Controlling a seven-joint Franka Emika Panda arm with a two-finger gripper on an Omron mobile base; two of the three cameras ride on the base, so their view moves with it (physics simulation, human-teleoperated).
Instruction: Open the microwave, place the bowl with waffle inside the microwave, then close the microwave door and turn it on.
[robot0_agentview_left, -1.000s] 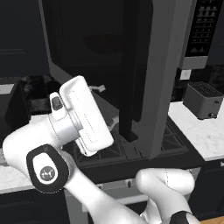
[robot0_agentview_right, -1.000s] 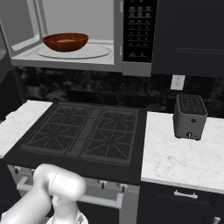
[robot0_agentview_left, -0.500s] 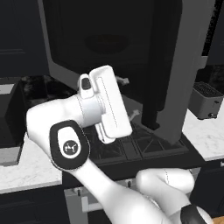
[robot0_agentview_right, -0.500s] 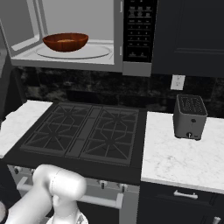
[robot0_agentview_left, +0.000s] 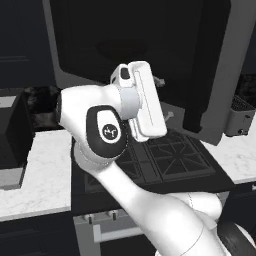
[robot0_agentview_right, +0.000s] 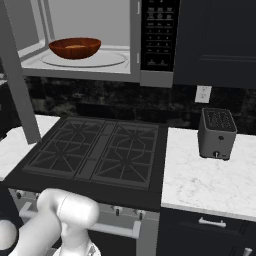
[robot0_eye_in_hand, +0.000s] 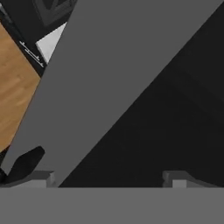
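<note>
Simulated dark kitchen: black cabinets, a black gas stove set between white marble tabletop sections, and a wide grey microwave mounted above the stove.

The hand is empty, its dark tips spread wide with nothing between them. It sits close against the grey-framed microwave door, which stands swung out with its black vertical bar handle toward the robot. Judged from this posture, the open hand is placed to push the door shut rather than grasp anything.

The small reddish-brown round bowl rests on the turntable inside the cavity, with the golden-tan waffle just visible within it; the placing step appears done. The black keypad strip is untouched.

A small dark grey slotted toaster stands on the right tabletop, well apart.

Limitations: the hand view is tilted and very close, so contact with the door cannot be confirmed. The arm covers much of the stove in the left base view. Keypad markings are illegible.
</note>
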